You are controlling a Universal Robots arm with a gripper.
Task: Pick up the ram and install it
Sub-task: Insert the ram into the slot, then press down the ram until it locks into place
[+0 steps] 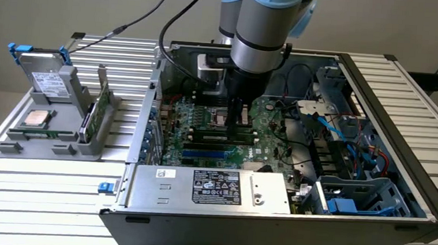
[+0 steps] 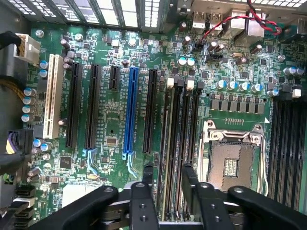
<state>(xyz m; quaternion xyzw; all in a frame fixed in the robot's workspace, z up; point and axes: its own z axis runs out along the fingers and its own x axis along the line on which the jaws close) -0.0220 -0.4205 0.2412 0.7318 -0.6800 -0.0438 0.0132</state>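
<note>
Found the gripper inside the open computer case, directly over the motherboard, at 6 o'clock from the empty processor socket in the exterior view. Recorded the jaws spread to about half width, with nothing clamped between them. Noted both black fingers standing astride a bank of black memory slots, apart from the slot walls as far as visible.

Located the ram standing on edge in the slot midway between those fingers, between the blue expansion slot and the processor socket. Seen edge-on only, as a slim greenish strip of about the slot's length. Could not confirm engagement of the white end clips, nor full seating depth.

Noted a long white slot and several black expansion slots beyond the blue one, on the side away from the socket. Noted red and black wires crossing above the rear ports.

In the exterior view, recorded a silver power supply at 6 o'clock within the case and a drive cage at 4 o'clock. Found a grey fixture on the slatted table at 9 o'clock from the case, well apart from the gripper, carrying a hard drive at its 12 o'clock end, a square silver processor chip lying flat, and a taller green card upright at its 3 o'clock side.
</note>
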